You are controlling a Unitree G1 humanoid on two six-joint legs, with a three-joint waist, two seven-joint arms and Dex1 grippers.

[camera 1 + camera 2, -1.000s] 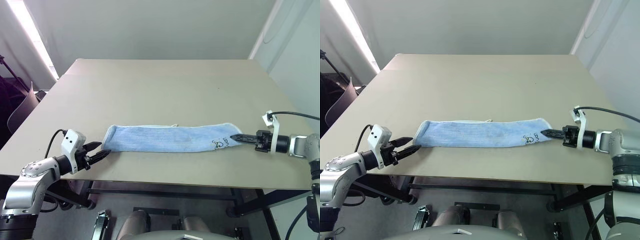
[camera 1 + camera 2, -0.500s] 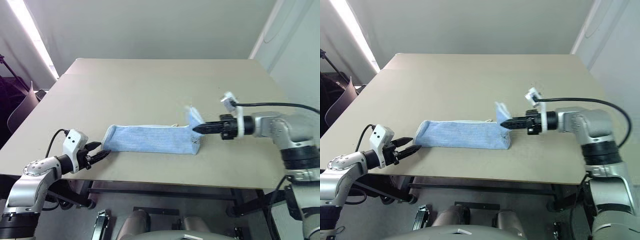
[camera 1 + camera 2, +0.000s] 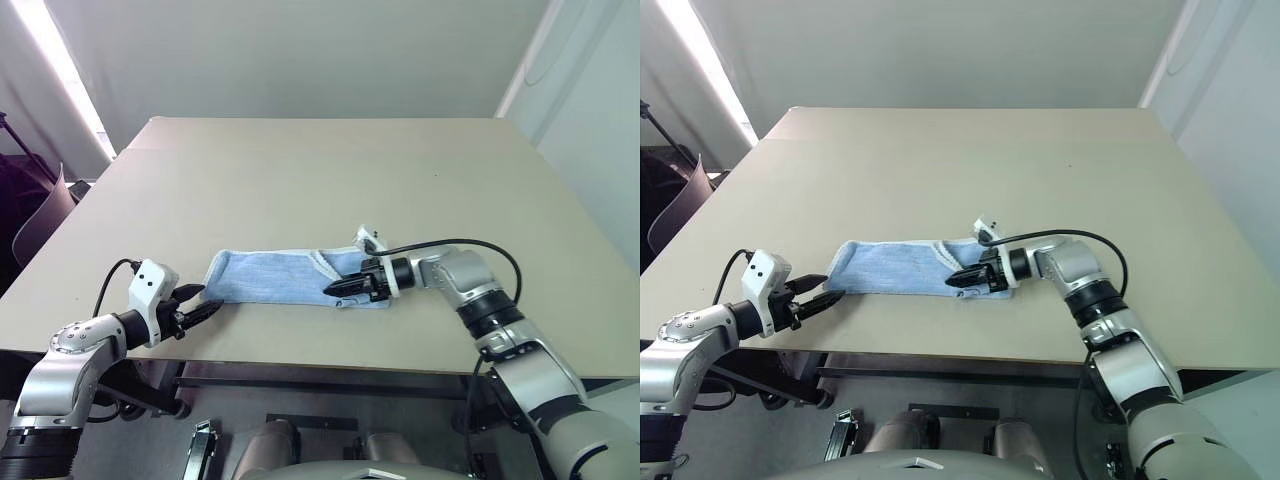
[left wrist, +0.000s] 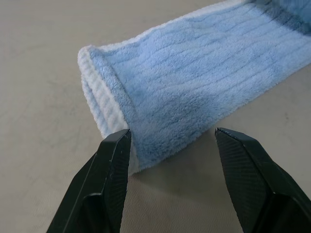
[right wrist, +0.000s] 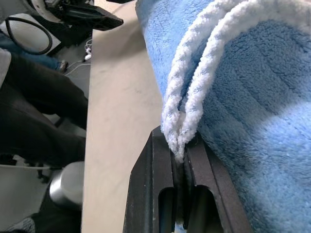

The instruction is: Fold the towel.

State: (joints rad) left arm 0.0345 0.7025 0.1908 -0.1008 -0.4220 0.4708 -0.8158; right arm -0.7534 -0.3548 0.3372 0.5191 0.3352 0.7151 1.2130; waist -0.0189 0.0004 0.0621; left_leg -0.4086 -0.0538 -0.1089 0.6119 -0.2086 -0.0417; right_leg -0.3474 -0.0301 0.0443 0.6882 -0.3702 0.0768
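- L gripper [image 3: 208, 308] sits nearest, at the table's front edge on the robot's left, fingers apart, nothing between them; tips just off the towel's left end, aimed toward it.
- L wrist view: both black fingers [image 4: 112, 167] straddle the near corner of the towel's left end w/ table showing in the gap; one finger looks to be touching or almost touching the white edging, can't tell which.
- Towel [image 3: 270, 277]: light-blue terry strip lying on the table [image 3: 330, 170] near the front edge, a bit left of centre. Left end flat, white ribbed border showing. Right end is doubled back over the strip, so the white edging runs diagonally across the top layer.
- R gripper [image 3: 334, 289] clamped tight on the towel's folded-over end, pinching the white edging; it lies low over the strip, pointing toward the robot's left, about mid-table width.
- R wrist view: two layers of white edging [image 5: 182, 114] caught btwn the closed fingers [image 5: 153, 194], blue pile bulging over beside them.
- R arm reaches in from the right side, forearm crossing above the bare tabletop; black cable [image 3: 450, 243] loops over the wrist.
- The two grippers are apart, w/ the visible strip of towel lying btwn them.
- Farther back: rest of the tan tabletop, then a pale wall [image 3: 300, 50].
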